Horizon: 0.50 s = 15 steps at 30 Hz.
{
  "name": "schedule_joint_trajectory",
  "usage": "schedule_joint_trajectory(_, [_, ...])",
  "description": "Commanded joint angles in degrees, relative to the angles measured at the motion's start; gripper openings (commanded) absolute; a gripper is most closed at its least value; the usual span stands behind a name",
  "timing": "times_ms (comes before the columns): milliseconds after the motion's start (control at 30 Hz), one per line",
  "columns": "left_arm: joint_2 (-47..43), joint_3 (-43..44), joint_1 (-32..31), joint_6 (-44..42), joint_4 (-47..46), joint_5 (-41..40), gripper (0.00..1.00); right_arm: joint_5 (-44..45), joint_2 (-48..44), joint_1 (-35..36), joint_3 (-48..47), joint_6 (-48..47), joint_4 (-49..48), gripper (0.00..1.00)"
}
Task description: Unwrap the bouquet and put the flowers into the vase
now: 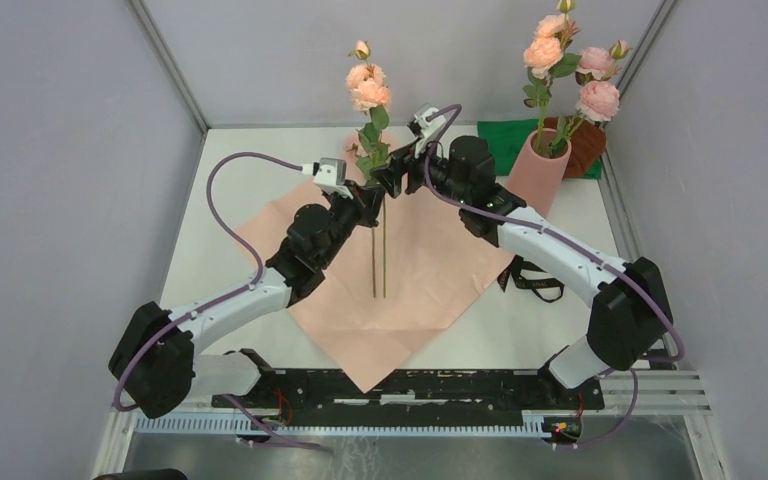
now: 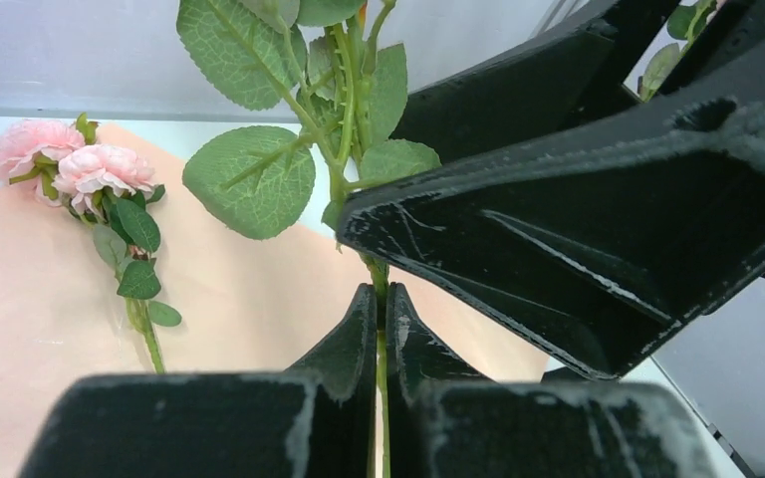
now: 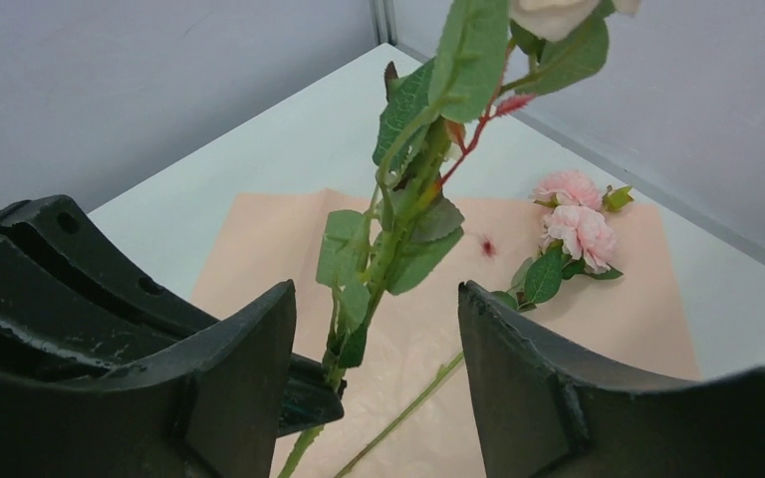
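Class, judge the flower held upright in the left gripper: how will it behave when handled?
Probably stiff: the flower stands upright above the left gripper pinching it. Likely top-heavy, its blooms sitting high. The thin stem may swivel between the fingers.

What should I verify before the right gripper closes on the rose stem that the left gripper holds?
1. Left gripper shut on rose stem: ok.
2. Right gripper open, stem between its fingers: ok.
3. Leaves clear of those fingers: cannot tell.
4. Vase standing, room beside its roses: ok.
5. Spare rose lying on wrapping paper, away from both grippers: ok.
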State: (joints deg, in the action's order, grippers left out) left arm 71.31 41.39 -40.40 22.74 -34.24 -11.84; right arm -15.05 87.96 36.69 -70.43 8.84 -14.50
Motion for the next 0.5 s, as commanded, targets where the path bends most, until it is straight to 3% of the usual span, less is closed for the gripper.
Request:
schedule_joint_trajectory(0, [-1.8,1.5,-0.7,-4.3,-1.3,-1.4,0.02,-0.3,1.4,1.0,-3.6,0.9,-1.4,0.57])
schedule_joint_trajectory(133, [-3.0,1.3,-0.9,-4.6,-0.8,-2.4,0.02,0.1,1.8,1.5,-3.9,0.9,-1.0,0.18])
schedule_joint_trajectory(200, [-3.3,1.2,-0.9,-4.7,-0.8,-3.2,0.02,0.6,1.6,1.6,-3.9,1.0,-0.7,0.06])
schedule_joint_trajectory(267, [-3.4,1.0,-0.9,-4.8,-0.7,-3.5,0.02,0.7,1.4,1.7,-4.0,0.9,-0.6,0.00])
schedule_joint_trajectory(433, [-3.6,1.0,-0.9,-3.8,0.0,-5.2,0.02,2.0,0.3,1.7,-3.7,0.2,-0.3,0.00])
schedule_joint_trajectory(467, [-3.6,1.3,-0.9,-3.2,0.6,-6.4,0.08,2.6,0.0,1.6,-3.6,-0.2,-0.3,0.00])
